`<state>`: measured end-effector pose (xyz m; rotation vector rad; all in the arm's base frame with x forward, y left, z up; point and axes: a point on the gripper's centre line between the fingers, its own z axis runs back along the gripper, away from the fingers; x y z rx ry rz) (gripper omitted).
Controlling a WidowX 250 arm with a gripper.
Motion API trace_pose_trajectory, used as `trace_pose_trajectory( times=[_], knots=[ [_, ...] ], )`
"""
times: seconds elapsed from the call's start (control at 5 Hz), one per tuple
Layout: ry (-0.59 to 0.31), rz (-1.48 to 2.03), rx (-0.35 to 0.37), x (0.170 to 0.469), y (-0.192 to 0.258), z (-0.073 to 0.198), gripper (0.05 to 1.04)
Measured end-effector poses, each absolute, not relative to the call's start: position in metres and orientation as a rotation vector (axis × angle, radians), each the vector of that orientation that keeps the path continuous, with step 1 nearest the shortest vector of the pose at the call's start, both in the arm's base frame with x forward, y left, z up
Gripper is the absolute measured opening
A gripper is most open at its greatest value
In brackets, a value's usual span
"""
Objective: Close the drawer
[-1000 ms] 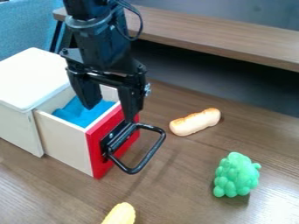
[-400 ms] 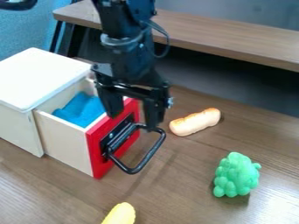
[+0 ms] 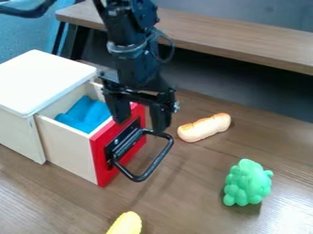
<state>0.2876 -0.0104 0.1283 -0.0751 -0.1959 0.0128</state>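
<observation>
Plainly, the drawer [image 3: 66,146] stands open beneath a spread pincer [image 3: 140,119]

From where I'm standing, the drawer juts out of its pale box [image 3: 43,82], and some blue material [image 3: 89,114] shows inside. The red front [image 3: 99,160] faces the open side of the bench [image 3: 196,205], its black looped handle [image 3: 160,156] sticking outward.

The arm hangs down over the far end of that front. Its pincer is open, the two fingers [image 3: 161,116] well apart with nothing gripped between them. One finger is by the panel's top edge, the other on the handle side; whether either touches, I can't tell.

Out on the bench, a bread-like roll [image 3: 205,128] lies near the arm, with a bumpy green toy [image 3: 247,183] closer to me. A yellow piece [image 3: 126,224] pokes in at the near edge.
</observation>
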Motion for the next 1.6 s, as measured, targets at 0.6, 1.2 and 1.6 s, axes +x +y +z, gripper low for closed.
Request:
trace_pose_trajectory(
  times=[0.6,1.2,1.6],
  knots=[
    [-0.142,0.049,-0.062,0.302,-0.012,0.086,0.999],
    [-0.108,0.032,0.078,0.309,-0.005,0.083,0.999],
    [-0.103,0.057,0.12,0.305,0.016,0.09,0.999]
  ],
)
